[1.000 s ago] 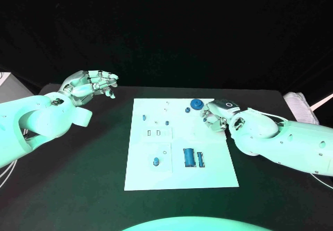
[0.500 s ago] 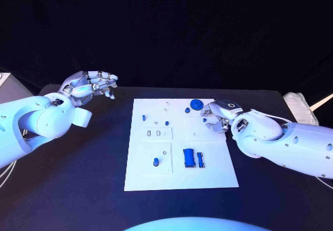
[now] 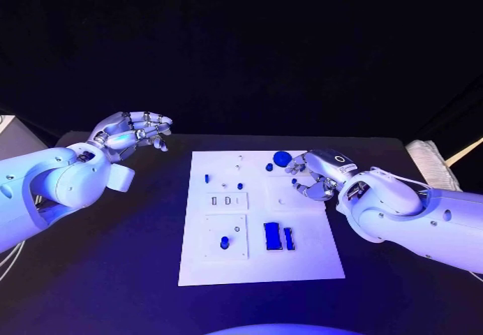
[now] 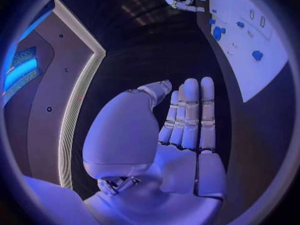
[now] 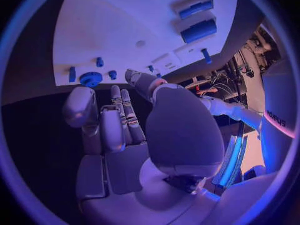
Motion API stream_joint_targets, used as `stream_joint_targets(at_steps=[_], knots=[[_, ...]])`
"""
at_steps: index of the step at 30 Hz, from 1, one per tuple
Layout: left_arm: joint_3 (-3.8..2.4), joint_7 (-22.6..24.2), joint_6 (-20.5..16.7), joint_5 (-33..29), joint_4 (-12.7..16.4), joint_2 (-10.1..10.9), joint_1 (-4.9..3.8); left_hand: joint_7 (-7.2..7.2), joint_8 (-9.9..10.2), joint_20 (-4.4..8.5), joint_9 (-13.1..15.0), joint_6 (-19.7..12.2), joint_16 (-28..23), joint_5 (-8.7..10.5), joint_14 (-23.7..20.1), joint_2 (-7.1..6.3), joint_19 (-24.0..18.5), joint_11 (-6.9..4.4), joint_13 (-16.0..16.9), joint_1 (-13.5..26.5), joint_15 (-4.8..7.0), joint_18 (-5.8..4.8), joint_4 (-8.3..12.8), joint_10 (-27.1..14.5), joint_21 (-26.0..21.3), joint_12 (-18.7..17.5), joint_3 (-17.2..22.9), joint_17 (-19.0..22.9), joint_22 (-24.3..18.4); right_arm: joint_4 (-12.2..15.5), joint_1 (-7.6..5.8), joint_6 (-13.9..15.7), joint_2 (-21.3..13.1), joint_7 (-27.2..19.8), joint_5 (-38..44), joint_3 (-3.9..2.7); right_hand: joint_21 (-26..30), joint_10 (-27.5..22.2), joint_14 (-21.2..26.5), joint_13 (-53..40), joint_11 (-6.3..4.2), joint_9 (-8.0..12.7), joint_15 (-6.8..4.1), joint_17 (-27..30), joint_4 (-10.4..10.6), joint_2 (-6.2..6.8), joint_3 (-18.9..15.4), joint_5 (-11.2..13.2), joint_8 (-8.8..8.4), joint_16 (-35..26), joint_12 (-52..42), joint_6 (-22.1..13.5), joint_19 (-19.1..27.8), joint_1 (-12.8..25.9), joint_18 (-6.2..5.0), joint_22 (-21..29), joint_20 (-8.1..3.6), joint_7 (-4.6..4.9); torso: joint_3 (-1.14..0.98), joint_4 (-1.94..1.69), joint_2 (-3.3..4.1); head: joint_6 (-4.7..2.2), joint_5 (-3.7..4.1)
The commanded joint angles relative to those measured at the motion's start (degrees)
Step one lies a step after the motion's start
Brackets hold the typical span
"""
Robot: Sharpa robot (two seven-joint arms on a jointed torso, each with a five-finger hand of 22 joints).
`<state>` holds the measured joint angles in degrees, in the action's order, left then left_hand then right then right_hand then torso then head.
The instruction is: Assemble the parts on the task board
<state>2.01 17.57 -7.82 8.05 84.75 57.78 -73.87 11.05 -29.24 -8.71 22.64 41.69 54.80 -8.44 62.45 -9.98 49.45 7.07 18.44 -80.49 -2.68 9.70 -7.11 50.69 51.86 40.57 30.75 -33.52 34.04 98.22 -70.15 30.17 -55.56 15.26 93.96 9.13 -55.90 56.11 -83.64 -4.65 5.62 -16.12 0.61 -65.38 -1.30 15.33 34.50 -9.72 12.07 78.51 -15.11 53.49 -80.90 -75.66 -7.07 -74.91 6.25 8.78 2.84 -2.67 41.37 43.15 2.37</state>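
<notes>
The white task board (image 3: 262, 262) lies in the middle of the black table. On it are a blue gear (image 3: 283, 156) at the far right corner, two blue blocks (image 3: 271, 235) side by side nearer me, and several small blue pegs (image 3: 207, 178). My right hand (image 3: 313, 179) hovers over the board's right edge just beside the gear (image 5: 91, 79), fingers loosely bent, holding nothing. My left hand (image 3: 136, 129) is raised off to the left of the board, palm bare and fingers apart (image 4: 187, 120).
A pale folded object (image 3: 428, 155) lies at the table's right edge. A white box corner (image 3: 5, 122) shows at the far left. Bare black table (image 3: 121, 265) runs along both sides of the board.
The whole picture has shifted down a little, so the camera has moved. My right hand has risen a little from the board, my left has hardly moved, and the parts lie as before.
</notes>
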Motion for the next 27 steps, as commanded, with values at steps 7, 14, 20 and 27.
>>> stream_joint_targets(at_steps=[7, 14, 20, 27], knots=[[-0.03, 0.91, 1.27, -0.12, -0.13, -0.53, 0.36, 0.87, 0.18, -0.01, -0.10, -0.54, 0.19, 0.22, 0.12, -0.14, 0.41, 0.18, -0.08, 0.55, -0.37, 0.76, 0.35, -0.29, -0.23, -0.14, -0.17, 0.07, -0.10, 4.14, 0.05, -2.69, 2.10, -7.70, -6.89, 0.11, -3.67, 1.08, -1.80, 0.10, -0.06, -0.08, -0.04, -2.55, 0.54, 0.75, -0.26, -2.92, -0.72, 1.47, -1.36, 0.21, -1.59, 0.92, 1.69, -2.14, -0.22, 0.14, -0.03, 0.07, -0.09, -1.65, -0.30], [-0.03, 0.93, 1.38, -0.12, -0.05, -0.66, 0.45, 0.88, 0.19, -0.02, -0.13, -0.57, 0.18, 0.22, 0.08, -0.19, 0.41, 0.19, -0.10, 0.55, -0.39, 0.76, 0.40, -0.32, -0.25, -0.13, -0.21, 0.08, -0.11, 5.20, 0.98, -7.37, 5.00, -8.17, -7.18, 0.34, -5.54, 1.45, -1.99, 0.11, -0.18, -0.11, -0.13, -2.97, 0.72, 0.70, -0.72, -2.72, -0.93, 1.77, -1.77, 0.02, -2.25, 1.14, 2.00, -2.96, -0.28, 0.08, 0.09, 0.00, -0.02, -1.76, -0.53], [-0.03, 0.92, 1.41, -0.11, 0.07, -0.63, 0.47, 0.89, 0.19, -0.03, -0.15, -0.59, 0.18, 0.23, 0.06, -0.24, 0.40, 0.21, -0.12, 0.55, -0.40, 0.76, 0.44, -0.34, -0.27, -0.12, -0.24, 0.09, -0.12, 5.36, 1.77, -10.27, 7.40, -7.03, -5.48, 0.59, -5.33, 0.66, -2.05, 0.32, -0.25, -0.15, -0.18, -3.05, 0.97, 0.90, -2.59, -2.42, -1.35, 1.92, -1.84, -0.46, -2.32, 1.64, 1.96, -2.94, -0.35, -0.06, 0.05, 0.06, 0.03, -1.57, -0.90], [-0.03, 0.90, 1.57, -0.07, 0.15, -0.74, 0.47, 0.90, 0.19, -0.04, -0.17, -0.62, 0.19, 0.23, 0.05, -0.30, 0.40, 0.22, -0.14, 0.55, -0.41, 0.75, 0.49, -0.36, -0.28, -0.10, -0.28, 0.10, -0.12, 5.48, 2.71, -12.94, 10.00, -6.59, -4.15, 0.85, -4.87, -0.57, -2.02, 0.37, -0.30, -0.28, -0.22, -3.03, 1.38, 0.43, -6.55, -2.91, -1.91, 2.01, -2.41, -1.00, -2.23, 1.37, 1.91, -2.87, -0.38, -0.43, -0.03, 0.08, 0.01, -0.66, -1.57]])
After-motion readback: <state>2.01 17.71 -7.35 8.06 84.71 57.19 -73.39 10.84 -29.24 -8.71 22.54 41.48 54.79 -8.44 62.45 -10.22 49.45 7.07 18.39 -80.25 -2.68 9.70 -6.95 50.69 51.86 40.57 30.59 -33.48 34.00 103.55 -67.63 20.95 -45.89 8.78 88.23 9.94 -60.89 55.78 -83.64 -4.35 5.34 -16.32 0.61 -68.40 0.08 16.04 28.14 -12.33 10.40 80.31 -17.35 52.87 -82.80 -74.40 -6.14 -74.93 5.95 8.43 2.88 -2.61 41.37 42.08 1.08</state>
